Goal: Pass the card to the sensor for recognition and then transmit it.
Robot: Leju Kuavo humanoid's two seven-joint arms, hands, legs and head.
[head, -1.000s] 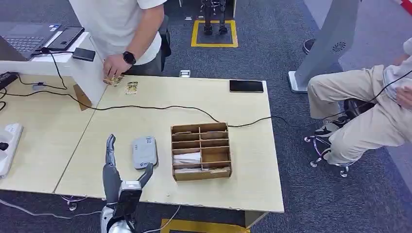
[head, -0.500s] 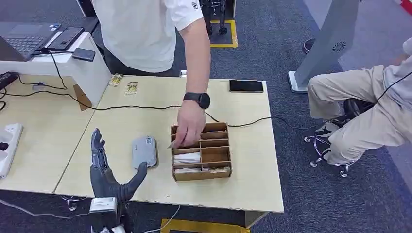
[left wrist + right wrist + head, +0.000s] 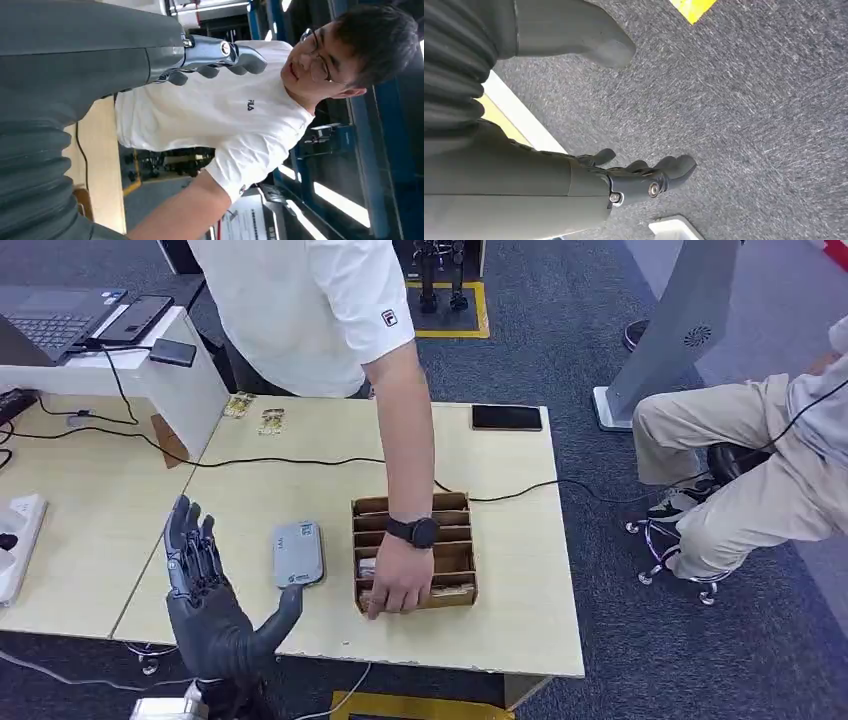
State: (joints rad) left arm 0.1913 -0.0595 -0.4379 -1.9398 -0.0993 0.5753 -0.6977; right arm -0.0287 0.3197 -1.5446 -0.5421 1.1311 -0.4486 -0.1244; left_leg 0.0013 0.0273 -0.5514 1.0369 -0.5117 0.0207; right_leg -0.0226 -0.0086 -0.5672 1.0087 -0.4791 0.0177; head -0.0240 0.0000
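The left hand [image 3: 215, 615] is raised empty with fingers spread just beside the grey sensor [image 3: 298, 553], whose long axis runs away from the robot, while a person's hand [image 3: 398, 585] reaches into the wooden organizer [image 3: 455, 570] holding the cards [image 3: 366, 567], and the right hand [image 3: 644, 180] hangs empty over carpet, fingers loosely apart.

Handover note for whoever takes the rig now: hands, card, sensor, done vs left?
Left hand: raised over the near table edge, fingers spread, holding nothing.
Right hand: hanging over the carpet, holding nothing.
Grey sensor: flat on the table, just right of the left hand.
Cards: in the wooden organizer beside the sensor; a person's hand is reaching into its near slots.
Done: nothing visible.
Left: get a card, present it to the sensor, pass it on.
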